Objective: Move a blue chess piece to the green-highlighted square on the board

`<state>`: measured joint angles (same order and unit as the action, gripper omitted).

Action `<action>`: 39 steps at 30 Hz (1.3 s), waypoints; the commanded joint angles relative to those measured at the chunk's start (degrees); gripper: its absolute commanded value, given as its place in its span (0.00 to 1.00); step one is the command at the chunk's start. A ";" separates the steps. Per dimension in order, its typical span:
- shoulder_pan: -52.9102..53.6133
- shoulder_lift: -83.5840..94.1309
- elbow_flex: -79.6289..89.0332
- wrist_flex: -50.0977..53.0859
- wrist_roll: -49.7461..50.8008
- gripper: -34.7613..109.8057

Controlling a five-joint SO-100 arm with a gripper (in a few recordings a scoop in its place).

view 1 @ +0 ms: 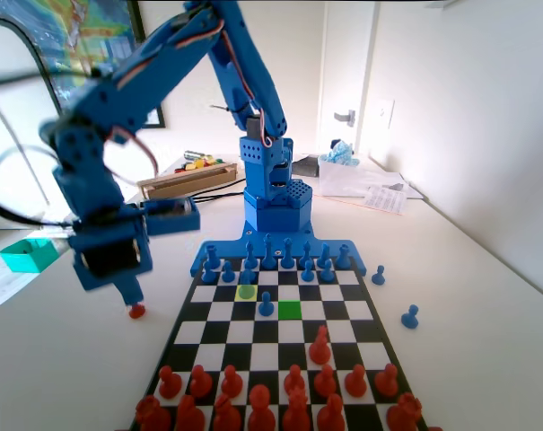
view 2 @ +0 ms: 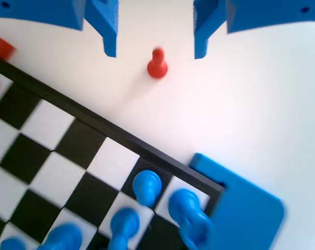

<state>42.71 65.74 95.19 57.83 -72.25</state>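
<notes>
Table (view 1: 65, 359) stretched pale off the left edge of the board (view 1: 188, 312) in the fixed view, and there my pincer (view 1: 126, 289) hung low, off the squares altogether; its jaws stood partly open with nothing between them; in the wrist view my pincer (view 2: 154, 36) showed the same, two blue jaws parted at the top of the picture, a red pawn (view 2: 157, 64) standing upright on the bare table below the gap between them, touched by neither jaw. That red pawn (view 1: 137, 312) sat just beside my pincer's tip in the fixed view, close to the board's left rim but off it. Moving right, a yellow-highlighted square (view 1: 246, 291) lay in the second rank from my end; just right of it and one rank nearer the camera stood the blue chess piece (view 1: 266, 305), upright on the board; immediately right of that piece lay the green-highlighted square (view 1: 290, 310), bare. Behind them my blue pieces (view 1: 269, 256) lined the far ranks against the blue frame (view 1: 359, 262); nearer the camera the red pieces (view 1: 280, 395) crowded the close ranks, one red pawn advanced (view 1: 320, 346) ahead of them. Farthest right, two blue pawns (view 1: 410, 316) stood off the board on the table, well apart from my pincer.
</notes>
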 commanded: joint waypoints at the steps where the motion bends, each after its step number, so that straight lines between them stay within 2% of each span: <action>1: -1.32 12.74 -2.55 6.24 -1.67 0.39; 7: -7.73 21.62 -4.48 16.08 -3.60 0.37; 11: -14.33 25.93 -2.55 17.49 -2.99 0.36; 22: -27.51 30.23 15.29 6.86 -4.13 0.36; 28: -29.00 30.23 23.38 -0.53 -6.24 0.37; 39: -29.44 30.23 26.02 -1.93 -7.56 0.39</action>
<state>13.18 90.53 121.55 55.02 -78.66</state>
